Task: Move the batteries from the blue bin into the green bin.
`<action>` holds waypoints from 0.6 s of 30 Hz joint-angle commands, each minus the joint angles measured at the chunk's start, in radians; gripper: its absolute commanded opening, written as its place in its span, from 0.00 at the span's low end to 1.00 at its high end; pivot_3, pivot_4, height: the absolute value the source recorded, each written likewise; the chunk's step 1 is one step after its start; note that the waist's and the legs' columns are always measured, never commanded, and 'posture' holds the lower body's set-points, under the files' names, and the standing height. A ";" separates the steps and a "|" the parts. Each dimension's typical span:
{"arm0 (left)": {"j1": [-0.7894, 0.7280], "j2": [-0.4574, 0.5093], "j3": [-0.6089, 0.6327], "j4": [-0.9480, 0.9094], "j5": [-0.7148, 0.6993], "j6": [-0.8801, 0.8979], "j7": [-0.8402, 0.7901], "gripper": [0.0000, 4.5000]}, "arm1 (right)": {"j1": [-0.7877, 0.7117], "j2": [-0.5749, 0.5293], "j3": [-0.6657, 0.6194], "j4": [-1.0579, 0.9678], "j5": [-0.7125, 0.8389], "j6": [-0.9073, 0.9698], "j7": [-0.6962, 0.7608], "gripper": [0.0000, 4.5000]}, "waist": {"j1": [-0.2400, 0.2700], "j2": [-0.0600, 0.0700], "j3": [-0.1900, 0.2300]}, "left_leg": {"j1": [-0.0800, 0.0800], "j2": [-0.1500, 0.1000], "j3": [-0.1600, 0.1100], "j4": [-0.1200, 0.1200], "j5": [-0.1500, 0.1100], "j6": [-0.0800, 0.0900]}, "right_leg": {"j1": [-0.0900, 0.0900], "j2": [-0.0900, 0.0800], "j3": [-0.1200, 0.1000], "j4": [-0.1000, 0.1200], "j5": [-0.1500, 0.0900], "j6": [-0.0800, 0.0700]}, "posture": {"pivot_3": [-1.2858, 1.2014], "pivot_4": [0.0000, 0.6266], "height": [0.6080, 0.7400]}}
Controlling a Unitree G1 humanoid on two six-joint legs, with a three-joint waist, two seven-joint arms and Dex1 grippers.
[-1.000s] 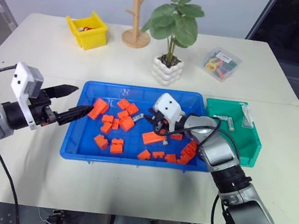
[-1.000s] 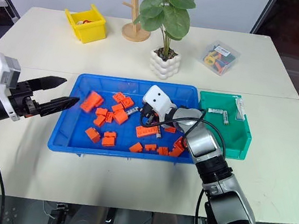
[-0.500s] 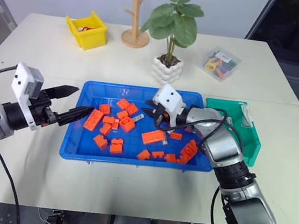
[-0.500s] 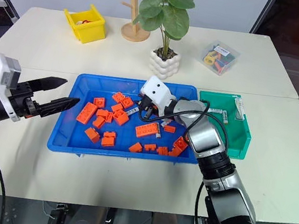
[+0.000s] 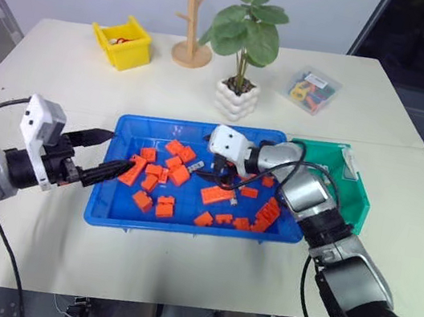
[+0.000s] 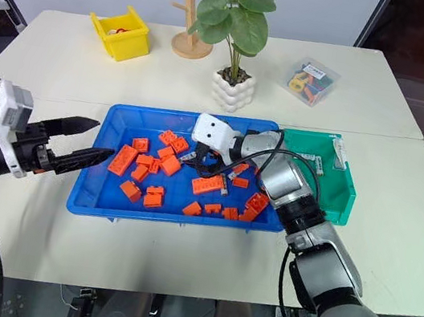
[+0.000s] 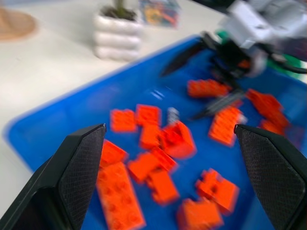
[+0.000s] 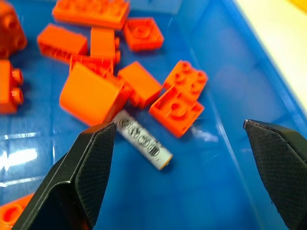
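The blue bin (image 5: 183,232) sits mid-table, strewn with orange bricks (image 5: 157,202). One battery (image 8: 143,140) lies flat on its floor against a brick, also seen as a battery (image 5: 199,164) from the head. My right gripper (image 8: 179,123) hovers just over it, open, a finger on either side. My left gripper (image 5: 121,151) is open over the bin's left rim with nothing in it. The green bin (image 5: 353,205) stands against the blue bin's right end, and a whitish slim piece (image 6: 340,154) lies at its far side.
A potted plant (image 5: 238,90) stands close behind the blue bin. Further back are a yellow bin (image 5: 123,41), a wooden stand (image 5: 193,17) and a clear lidded box (image 5: 315,89). My right arm (image 5: 308,195) lies across the blue bin's right end.
My right gripper has opened and turned a little, over about the same spot in the blue bin. The left gripper has stayed about where it was.
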 commanded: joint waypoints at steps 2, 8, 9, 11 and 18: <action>0.025 0.057 0.048 -0.035 -0.020 0.013 -0.058 1.00 | -0.070 0.019 0.003 0.103 -0.014 -0.110 0.070 0.97 | -0.001 0.000 0.000 | 0.000 0.000 0.000 0.000 0.000 0.000 | 0.000 0.000 0.000 0.000 0.000 0.000 | 0.52 0.24 1.00; 0.024 0.069 0.061 -0.036 -0.013 0.001 -0.062 1.00 | -0.104 0.040 0.000 0.221 -0.026 -0.174 0.136 0.97 | -0.001 0.000 0.000 | 0.000 0.001 0.000 0.000 0.000 0.000 | 0.000 0.001 0.000 0.000 0.000 0.000 | 0.52 0.24 1.00; 0.025 0.067 0.062 -0.039 -0.013 0.000 -0.059 1.00 | -0.105 0.042 -0.001 0.230 -0.027 -0.177 0.149 0.97 | -0.002 0.000 0.000 | 0.000 0.001 -0.001 -0.001 0.000 0.000 | 0.000 0.001 0.000 0.000 0.000 0.000 | 0.52 0.24 1.00; 0.027 0.063 0.063 -0.043 -0.013 -0.001 -0.055 1.00 | -0.104 0.053 -0.006 0.247 -0.017 -0.163 0.180 0.97 | -0.002 0.000 0.000 | 0.000 0.001 -0.001 -0.001 0.000 0.000 | 0.000 0.001 0.000 0.000 0.000 -0.001 | 0.52 0.24 1.00; 0.031 0.046 0.066 -0.058 -0.014 -0.009 -0.035 1.00 | -0.145 0.109 -0.039 0.378 0.006 -0.122 0.249 0.97 | -0.021 0.000 0.000 | 0.000 0.003 -0.002 -0.001 0.000 0.000 | 0.000 0.005 0.000 0.000 0.001 -0.002 | 0.52 0.24 1.00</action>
